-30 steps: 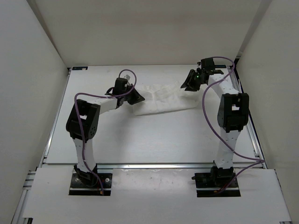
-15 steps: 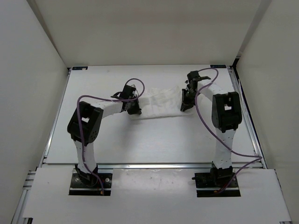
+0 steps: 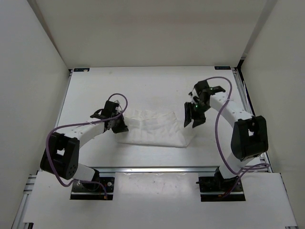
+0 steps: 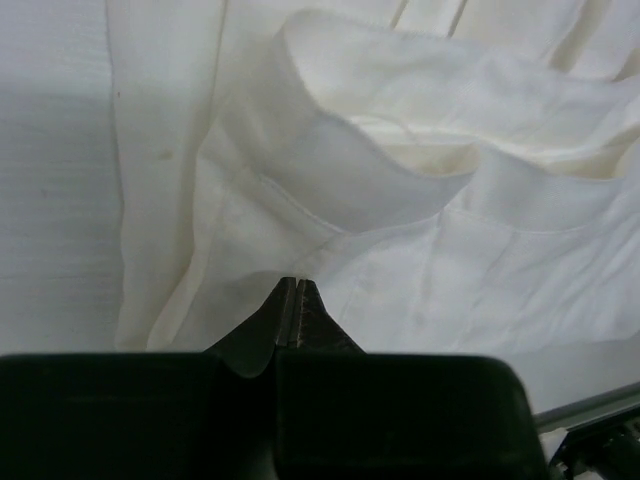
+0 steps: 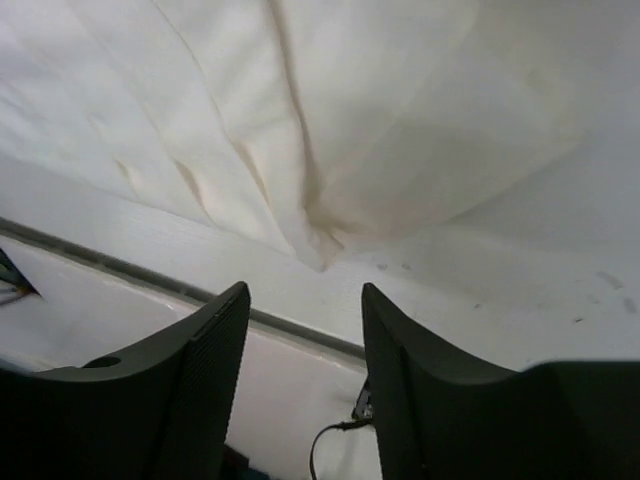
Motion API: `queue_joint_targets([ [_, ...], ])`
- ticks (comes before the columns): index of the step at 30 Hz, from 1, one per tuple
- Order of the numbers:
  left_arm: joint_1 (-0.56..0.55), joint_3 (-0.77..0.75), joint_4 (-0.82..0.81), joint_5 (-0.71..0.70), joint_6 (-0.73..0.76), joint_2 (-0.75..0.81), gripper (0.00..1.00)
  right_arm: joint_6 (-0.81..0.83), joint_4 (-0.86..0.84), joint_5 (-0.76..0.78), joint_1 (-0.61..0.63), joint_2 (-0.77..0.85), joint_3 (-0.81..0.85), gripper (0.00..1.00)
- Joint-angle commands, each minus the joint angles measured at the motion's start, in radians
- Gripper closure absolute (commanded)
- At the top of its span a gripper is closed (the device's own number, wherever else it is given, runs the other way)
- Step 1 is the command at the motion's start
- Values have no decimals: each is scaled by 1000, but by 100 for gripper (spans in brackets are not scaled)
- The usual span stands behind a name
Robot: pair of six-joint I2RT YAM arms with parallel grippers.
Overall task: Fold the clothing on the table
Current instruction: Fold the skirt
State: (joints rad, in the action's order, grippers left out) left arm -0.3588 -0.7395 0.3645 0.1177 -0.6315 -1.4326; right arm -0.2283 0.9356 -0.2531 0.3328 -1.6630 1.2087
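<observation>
The clothing (image 3: 157, 131) is a white, creased fabric lying on the table (image 3: 157, 86) between the two arms, towards the near edge. My left gripper (image 3: 120, 128) sits at its left end. In the left wrist view that gripper (image 4: 292, 285) is shut, with a fold of the clothing (image 4: 400, 150) rising from its tips. My right gripper (image 3: 192, 121) hovers just past the cloth's right edge. In the right wrist view this gripper (image 5: 305, 295) is open with nothing between the fingers, and a corner of the clothing (image 5: 350, 120) lies on the table ahead of them.
A silver rail (image 3: 157, 169) runs along the table's near edge, with a white board (image 3: 157, 195) and both arm bases in front of it. The same rail (image 5: 120, 265) shows beyond my right fingers. White walls enclose three sides. Purple cables loop off both arms.
Both arms have swung towards the near edge, dragging the clothing with them. My right gripper has opened and come off the cloth's right end. The left gripper stays shut.
</observation>
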Motion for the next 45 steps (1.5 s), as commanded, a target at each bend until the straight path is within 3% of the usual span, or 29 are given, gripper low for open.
queue_joint_targets([
  [1, 11, -73, 19, 48, 0, 38, 100, 63, -6, 12, -32, 20, 188, 43],
  [6, 20, -150, 27, 86, -2, 70, 100, 78, -32, 15, 3, -118, 350, 43],
  [11, 127, -205, 94, -30, 107, 60, 100, 69, -63, 25, 78, -236, 468, 43],
  [17, 196, -244, 77, -84, 154, 9, 100, 61, -50, 3, 107, -256, 473, 44],
  [33, 141, -288, -64, -121, 124, -247, 100, 43, -31, 3, 95, -201, 402, 43],
  [45, 93, -324, 51, -124, 176, -373, 100, 61, -26, 41, 87, -340, 509, 43],
])
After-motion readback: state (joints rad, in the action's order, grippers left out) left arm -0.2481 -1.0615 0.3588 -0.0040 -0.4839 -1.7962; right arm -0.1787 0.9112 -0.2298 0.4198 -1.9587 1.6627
